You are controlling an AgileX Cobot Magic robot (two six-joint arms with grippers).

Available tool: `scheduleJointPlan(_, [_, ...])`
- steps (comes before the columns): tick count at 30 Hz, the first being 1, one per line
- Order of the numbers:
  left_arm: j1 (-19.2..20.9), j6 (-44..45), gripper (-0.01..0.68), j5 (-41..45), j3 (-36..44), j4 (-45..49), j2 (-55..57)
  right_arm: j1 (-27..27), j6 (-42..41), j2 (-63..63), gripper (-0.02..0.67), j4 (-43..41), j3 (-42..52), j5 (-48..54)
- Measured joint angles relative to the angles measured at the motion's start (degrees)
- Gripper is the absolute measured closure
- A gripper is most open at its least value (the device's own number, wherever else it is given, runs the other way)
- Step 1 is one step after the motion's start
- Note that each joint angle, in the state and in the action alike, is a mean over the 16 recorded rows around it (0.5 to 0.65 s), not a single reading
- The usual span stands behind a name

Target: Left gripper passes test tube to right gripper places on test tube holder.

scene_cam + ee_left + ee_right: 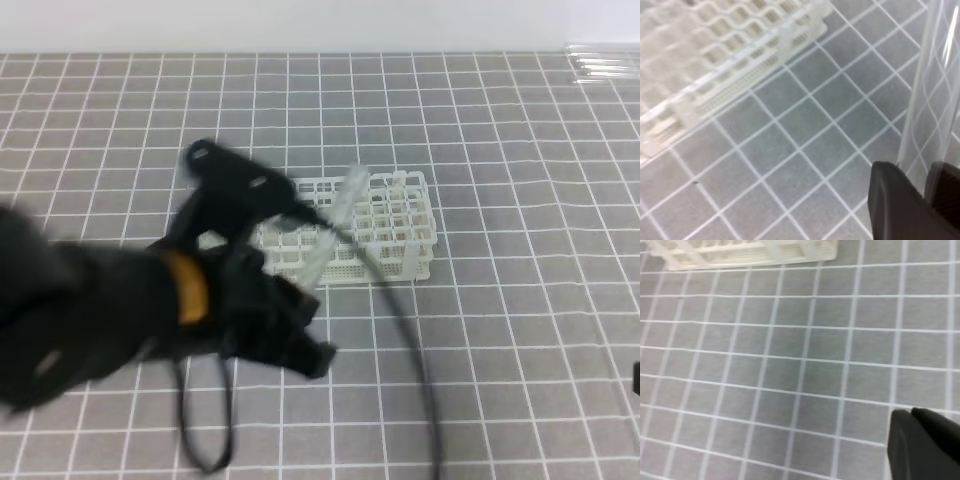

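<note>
From the exterior high view I see my left end effector [300, 335] blurred and dark at the lower left of the bench [520, 300], thin black cables [400, 330] looping off it toward the bottom edge; the test tube [335, 222] rises from it at a slant, its upper end lying over the test tube holder [400, 225] as I look down, though I cannot tell whether glass and rack touch; the holder sits mid-bench, a white grid of square holes; more clear tubes [605, 62] lie at the far right corner, well apart from it; the right end effector is barely in view here, if at all. On the left wrist view the test tube [935, 85] stands along the right edge, nearly upright in the picture, and the black fingers [900, 205] at the lower right close on its lower part, so I read the left end effector as pinching the tube; the test tube holder [730, 65] fills the upper left, near but apart from the tube. On the right wrist view only a black tip of the right end effector [922, 445] shows at the lower right above bare grey tiles; I cannot tell whether it is spread or pressed together; the test tube holder [755, 252] edges the top, well apart from it.
</note>
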Motion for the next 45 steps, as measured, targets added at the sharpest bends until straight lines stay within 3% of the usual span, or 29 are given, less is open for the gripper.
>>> scheduleJointPlan(9, [0.03, -7.96, 0.598, -16.77, 19.42, 6.00, -14.53, 5.30, -6.06, 9.48, 0.662, 7.83, -5.14, 0.02])
scheduleJointPlan(17, [1.48, -11.86, 0.592, -32.96, 31.89, 7.31, -19.90, 17.49, -7.45, 19.60, 0.662, 8.70, -13.06, -3.82])
scheduleJointPlan(25, [5.29, -12.23, 0.604, -46.51, 38.05, 6.89, -20.51, 28.07, -6.47, 22.95, 0.662, 4.07, -18.43, -12.19])
scheduleJointPlan(31, [7.52, -11.93, 0.615, -51.69, 39.46, 6.76, -20.24, 33.91, -6.76, 18.62, 0.662, -0.53, -15.29, -24.08])
scheduleJointPlan(39, [8.06, -11.81, 0.639, -54.65, 39.54, 6.87, -18.13, 43.20, -9.98, 9.80, 0.662, -5.18, -2.61, -49.30])
scheduleJointPlan(45, [8.04, -11.94, 0.616, -58.05, 39.52, 7.97, -14.25, 49.40, -12.65, 6.72, 0.662, -6.99, 5.94, -66.67])
